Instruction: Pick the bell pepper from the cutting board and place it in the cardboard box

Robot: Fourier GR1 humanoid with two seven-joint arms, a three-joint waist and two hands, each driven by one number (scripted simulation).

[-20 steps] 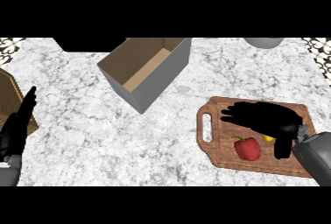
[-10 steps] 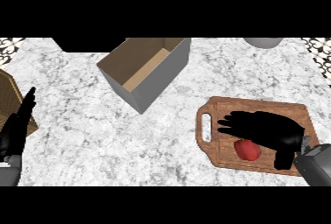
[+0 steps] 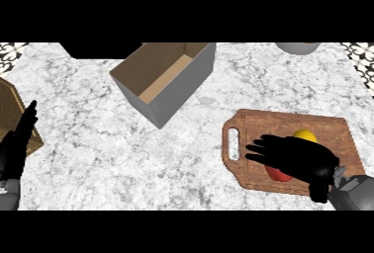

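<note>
R hand (image 3: pixel 296 157) over bell pepper (image 3: pixel 275 173), on board (image 3: pixel 285 121)

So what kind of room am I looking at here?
Most likely a kitchen: a marbled stone counter and a wooden cutting board with a red bell pepper and something yellow on it. The open cardboard box fits a kitchen less.

The cardboard box (image 3: pixel 164 74) is sitting toward the far edge of the counter (image 3: pixel 87 163), left of centre. The cutting board (image 3: pixel 263 123) is lying near the counter's front right corner, well apart from the box. The bell pepper (image 3: pixel 276 174) is lying near the board's front edge, under the right hand (image 3: pixel 300 158), with a second piece of produce (image 3: pixel 305 135) just behind it. The left hand (image 3: pixel 18 143) is resting at the counter's left edge
</note>
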